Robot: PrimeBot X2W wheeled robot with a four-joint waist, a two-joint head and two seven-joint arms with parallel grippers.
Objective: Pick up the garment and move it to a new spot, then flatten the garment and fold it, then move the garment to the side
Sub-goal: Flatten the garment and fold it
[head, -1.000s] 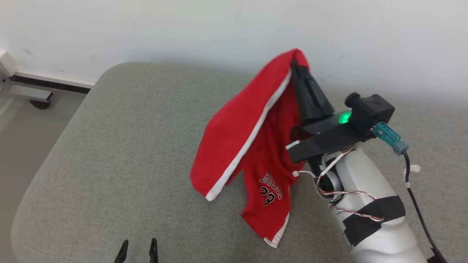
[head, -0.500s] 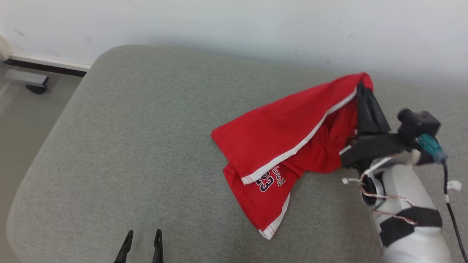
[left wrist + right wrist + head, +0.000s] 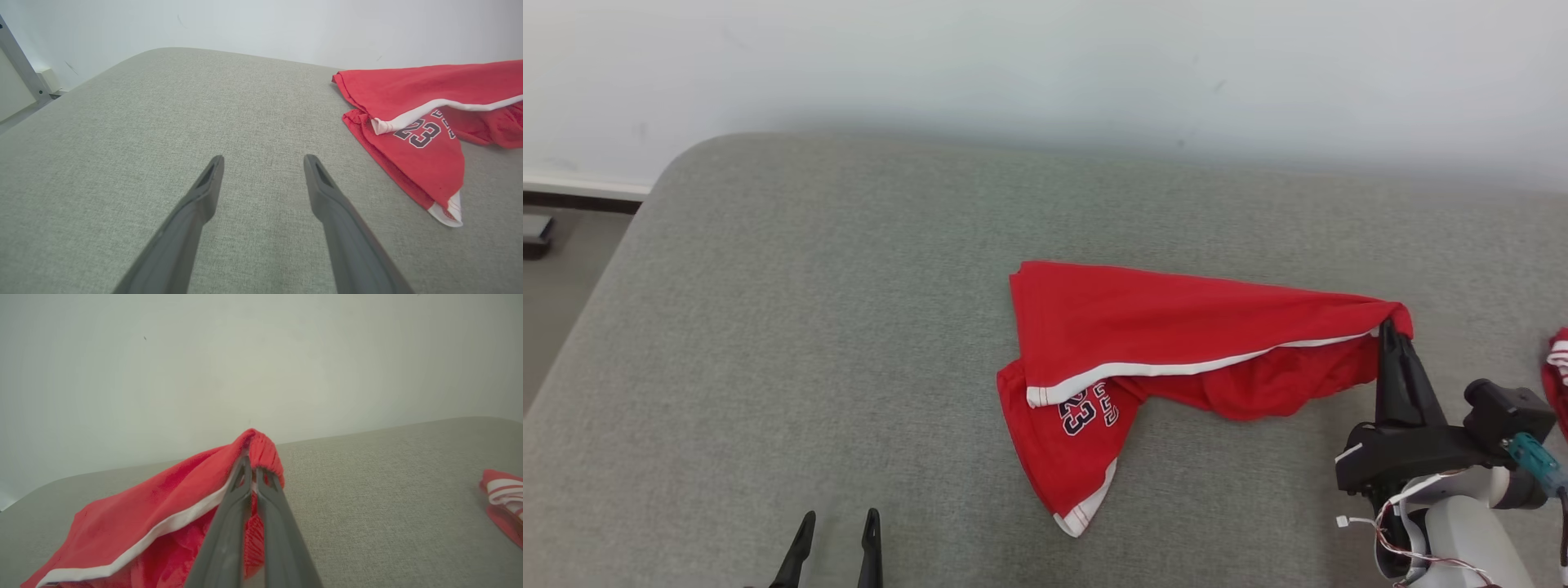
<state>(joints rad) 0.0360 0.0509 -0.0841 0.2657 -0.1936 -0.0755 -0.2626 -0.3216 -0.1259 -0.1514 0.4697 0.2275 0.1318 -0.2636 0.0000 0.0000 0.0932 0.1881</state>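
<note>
Red garment [image 3: 1168,318] with white trim lies on the grey cushion [image 3: 809,327], right of centre in the head view; its right corner is raised, pinched between the closed fingers of my right gripper [image 3: 1387,333]; navy figures "23" read clearly on the lower panel; the arched lettering above them is partly covered by the folded hem and cannot be read; my left gripper [image 3: 837,527] hangs spread wide and empty, well apart from the garment; a red-and-white striped cloth [image 3: 1558,367] is cut off at the right edge.
</note>
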